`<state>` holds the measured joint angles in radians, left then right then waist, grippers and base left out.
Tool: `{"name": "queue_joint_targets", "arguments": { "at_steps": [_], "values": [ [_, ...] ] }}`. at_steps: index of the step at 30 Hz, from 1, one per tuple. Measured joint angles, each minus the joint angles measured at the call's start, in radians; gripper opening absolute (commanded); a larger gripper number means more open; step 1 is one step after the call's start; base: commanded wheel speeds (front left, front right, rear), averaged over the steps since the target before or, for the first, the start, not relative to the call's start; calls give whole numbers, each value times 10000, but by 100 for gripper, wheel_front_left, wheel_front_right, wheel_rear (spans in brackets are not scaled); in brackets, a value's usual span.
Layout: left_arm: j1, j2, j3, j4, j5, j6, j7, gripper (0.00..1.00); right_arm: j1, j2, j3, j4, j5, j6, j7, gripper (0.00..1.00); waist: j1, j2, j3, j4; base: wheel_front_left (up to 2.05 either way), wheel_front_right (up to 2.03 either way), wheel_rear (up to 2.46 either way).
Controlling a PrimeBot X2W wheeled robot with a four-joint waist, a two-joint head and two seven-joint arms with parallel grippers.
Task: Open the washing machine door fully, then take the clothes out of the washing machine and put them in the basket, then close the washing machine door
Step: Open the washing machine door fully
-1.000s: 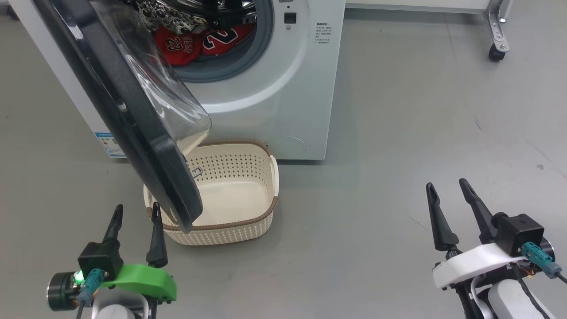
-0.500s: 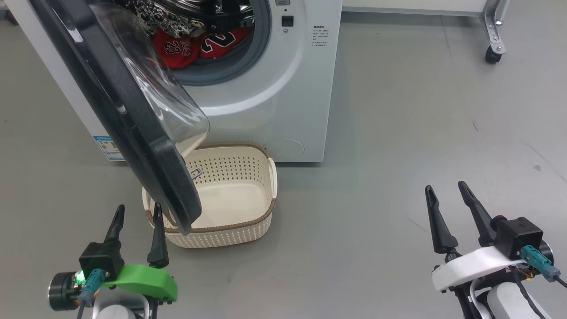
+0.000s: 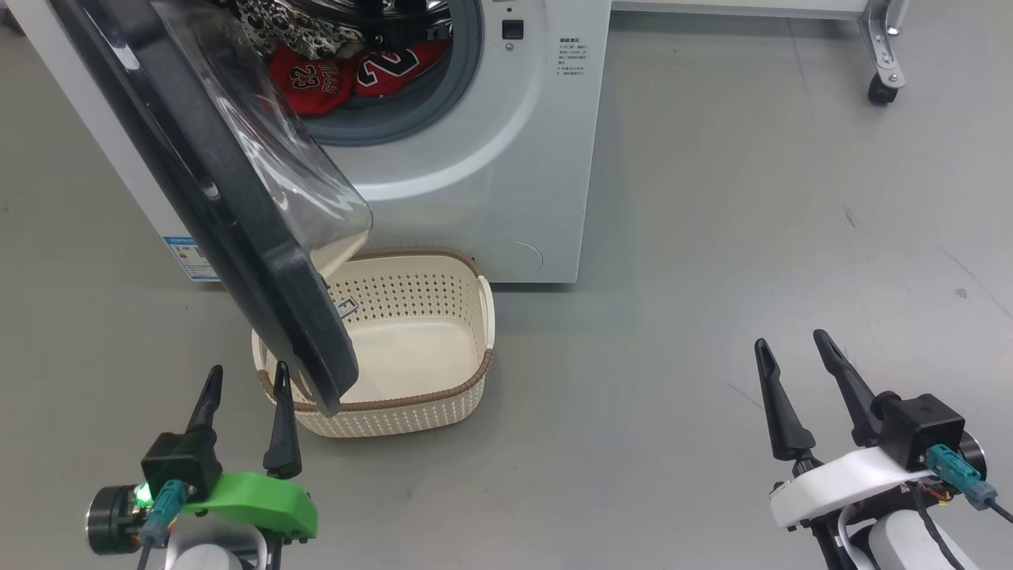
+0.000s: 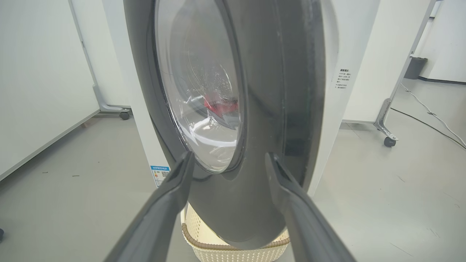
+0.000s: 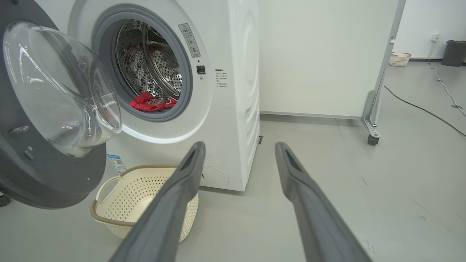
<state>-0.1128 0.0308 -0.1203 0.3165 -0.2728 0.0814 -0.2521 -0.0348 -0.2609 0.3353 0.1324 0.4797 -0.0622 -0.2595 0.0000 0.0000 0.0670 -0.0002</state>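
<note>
Glossy black-rimmed glass door [image 3: 237, 214], perforated steel drum [image 5: 160, 69], perforated plastic basket [image 3: 411, 412].

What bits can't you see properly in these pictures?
- Head view: the clothes sit partly behind the washing machine door, so their count is unclear.
- Head view: the basket has its left side covered by that door.
- Head view: the washing machine is cut off at the top edge.
- Head view: its printed label is too small to read.

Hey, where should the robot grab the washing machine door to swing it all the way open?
Probably the door by its black rim's near free edge, left gripper coming straight ahead: it stands half open, that edge pointing at the open gripper.
</note>
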Motion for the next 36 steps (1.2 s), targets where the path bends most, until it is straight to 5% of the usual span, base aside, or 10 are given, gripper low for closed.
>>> {"name": "queue_joint_targets", "arguments": {
  "at_steps": [3, 4, 6, 20, 36],
  "values": [
    [0, 0, 2, 0, 0, -2, 0, 100, 0, 59, -48, 6, -6, 84, 0, 100, 0, 0, 10, 4, 0, 0, 0],
    [0, 0, 0, 2, -8, -2, 0, 74, 0, 79, -61, 12, -27, 84, 0, 100, 0, 0, 11, 6, 0, 0, 0],
    [0, 0, -4, 8, -15, -2, 0, 0, 1, 100, -96, 27, -65, 86, 0, 100, 0, 0, 9, 10, 0, 0, 0],
    [-3, -2, 109, -123, -10, -77, 0, 0, 18, 295, -268, 128, -244, 203, 0, 100, 0, 0, -59, 24, 0, 0, 0],
    [-1714, 606, 917, -2757, 316, -176, -52, 0, 29, 594, -453, 293, -355, 349, 0, 100, 0, 0, -164, 39, 0, 0, 0]
  ]
}}
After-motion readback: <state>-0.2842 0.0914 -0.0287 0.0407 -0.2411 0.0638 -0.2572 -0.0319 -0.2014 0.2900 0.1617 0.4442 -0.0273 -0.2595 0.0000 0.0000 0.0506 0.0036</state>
